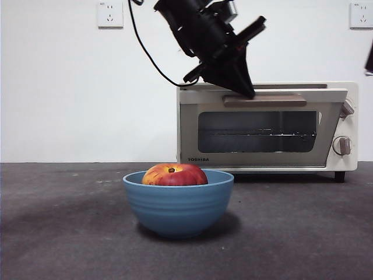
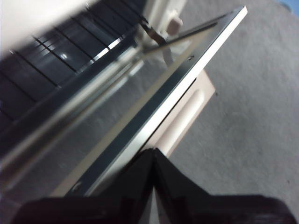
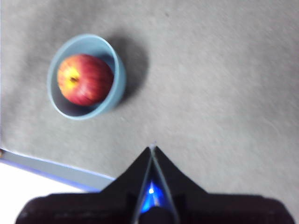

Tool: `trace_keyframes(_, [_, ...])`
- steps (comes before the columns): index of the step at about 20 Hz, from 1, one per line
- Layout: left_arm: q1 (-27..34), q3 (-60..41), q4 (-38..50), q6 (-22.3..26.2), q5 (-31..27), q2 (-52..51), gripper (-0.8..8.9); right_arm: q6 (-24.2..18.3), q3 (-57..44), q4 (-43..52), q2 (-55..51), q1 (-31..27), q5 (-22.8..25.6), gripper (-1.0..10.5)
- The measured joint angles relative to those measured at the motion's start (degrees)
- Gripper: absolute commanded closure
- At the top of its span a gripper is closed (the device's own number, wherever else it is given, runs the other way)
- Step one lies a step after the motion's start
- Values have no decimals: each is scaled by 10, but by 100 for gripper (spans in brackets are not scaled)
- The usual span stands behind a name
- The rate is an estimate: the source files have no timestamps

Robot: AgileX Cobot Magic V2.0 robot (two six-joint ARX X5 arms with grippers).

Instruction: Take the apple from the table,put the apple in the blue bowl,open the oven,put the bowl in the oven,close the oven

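Note:
The red and yellow apple [image 1: 175, 175] [image 3: 85, 79] lies inside the blue bowl [image 1: 178, 209] [image 3: 118, 88], which stands on the dark grey table [image 1: 64, 233] in front of the oven. The cream oven [image 1: 185, 131] has its glass door [image 1: 256, 131] [image 2: 140, 105] tilted partly open. My left gripper [image 1: 249, 92] [image 2: 153, 151] comes down from above, shut, with its tip at the door's top edge beside the beige handle [image 1: 265, 100] [image 2: 186, 115]. My right gripper [image 3: 153, 148] hangs shut and empty above the table, apart from the bowl.
The wire rack [image 2: 56, 53] shows inside the oven through the gap. Two knobs [image 1: 342, 146] sit on the oven's right panel. A table edge [image 3: 46, 165] runs near the bowl in the right wrist view. Wall sockets [image 1: 110, 14] are on the white wall behind.

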Motion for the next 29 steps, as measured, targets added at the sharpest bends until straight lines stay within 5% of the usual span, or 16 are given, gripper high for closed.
trace_keyframes(14, [-59,-52,-16,-63,-61,10,819,10,200,-217,-79,0,114,954])
trace_keyframes(29, [-84,-146,30,-99,-91,20,819,10,220,-227,-78,0,136,954])
